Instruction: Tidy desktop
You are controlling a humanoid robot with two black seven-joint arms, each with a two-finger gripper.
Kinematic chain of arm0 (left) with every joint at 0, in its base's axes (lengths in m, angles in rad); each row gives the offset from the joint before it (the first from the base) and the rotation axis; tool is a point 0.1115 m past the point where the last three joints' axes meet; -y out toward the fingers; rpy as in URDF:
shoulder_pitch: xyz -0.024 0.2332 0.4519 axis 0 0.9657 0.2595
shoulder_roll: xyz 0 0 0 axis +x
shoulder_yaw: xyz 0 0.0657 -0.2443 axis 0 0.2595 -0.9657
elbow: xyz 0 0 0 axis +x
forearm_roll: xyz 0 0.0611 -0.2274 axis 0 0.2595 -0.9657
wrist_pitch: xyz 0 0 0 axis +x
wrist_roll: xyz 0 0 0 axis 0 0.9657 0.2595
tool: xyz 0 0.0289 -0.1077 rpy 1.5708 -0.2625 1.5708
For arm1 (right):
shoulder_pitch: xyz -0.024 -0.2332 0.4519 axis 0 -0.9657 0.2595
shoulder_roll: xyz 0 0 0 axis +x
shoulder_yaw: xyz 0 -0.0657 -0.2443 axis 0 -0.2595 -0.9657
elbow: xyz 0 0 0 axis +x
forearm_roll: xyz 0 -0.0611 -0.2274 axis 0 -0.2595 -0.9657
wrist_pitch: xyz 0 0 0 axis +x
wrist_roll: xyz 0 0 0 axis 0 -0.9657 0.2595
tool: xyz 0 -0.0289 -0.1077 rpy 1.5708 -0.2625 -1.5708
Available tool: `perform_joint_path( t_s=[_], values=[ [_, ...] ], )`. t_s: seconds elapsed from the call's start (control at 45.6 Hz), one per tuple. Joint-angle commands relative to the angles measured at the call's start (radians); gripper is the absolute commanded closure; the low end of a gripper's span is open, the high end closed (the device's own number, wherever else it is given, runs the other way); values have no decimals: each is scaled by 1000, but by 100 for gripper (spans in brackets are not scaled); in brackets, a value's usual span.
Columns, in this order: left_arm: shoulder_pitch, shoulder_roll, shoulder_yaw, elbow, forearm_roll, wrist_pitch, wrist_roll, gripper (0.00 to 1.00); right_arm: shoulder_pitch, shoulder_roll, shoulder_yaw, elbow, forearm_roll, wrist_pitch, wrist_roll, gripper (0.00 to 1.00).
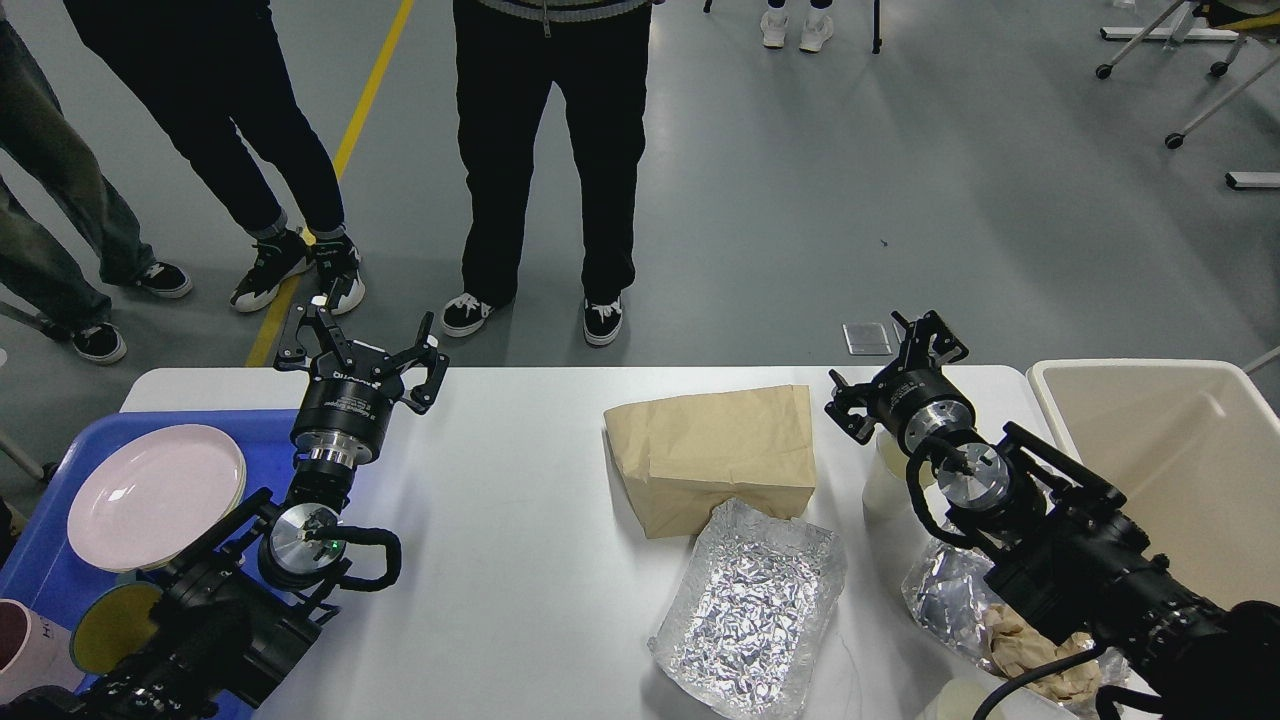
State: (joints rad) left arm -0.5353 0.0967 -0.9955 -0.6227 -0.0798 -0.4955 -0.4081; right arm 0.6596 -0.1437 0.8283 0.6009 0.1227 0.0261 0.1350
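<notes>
The white desktop (520,500) holds a brown paper bag (715,455) at the middle back. An empty crumpled foil tray (750,610) lies just in front of it. A foil wad with brown paper (965,605) lies at the right, partly under my right arm. A white cup (882,480) stands under my right wrist, mostly hidden. My left gripper (362,345) is open and empty above the desktop's back left edge. My right gripper (890,365) is open and empty, above the back edge to the right of the bag.
A blue tray (45,560) at the left holds a pink plate (155,495), a yellow dish (110,625) and a pink cup (20,640). A beige bin (1170,470) stands at the right. People's legs (545,160) stand just beyond the back edge.
</notes>
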Motion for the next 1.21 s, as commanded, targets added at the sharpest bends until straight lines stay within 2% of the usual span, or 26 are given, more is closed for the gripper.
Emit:
perform_joint_path(
  t_s=[0.0,0.877,1.03,1.184],
  values=[
    [0,0,0,0,0,0,0,4,0,1,0,-1,0,0,0,0],
    [0,0,0,0,-2,-2,0,4,25,13,0,-19,0,-18,-3,0],
    [0,0,0,1,-2,-2,0,4,75,-10,-17,-30,0,-18,-3,0],
    [0,-2,0,0,-2,-2,0,4,192,-77,-66,-108,0,-18,-5,0]
  ],
)
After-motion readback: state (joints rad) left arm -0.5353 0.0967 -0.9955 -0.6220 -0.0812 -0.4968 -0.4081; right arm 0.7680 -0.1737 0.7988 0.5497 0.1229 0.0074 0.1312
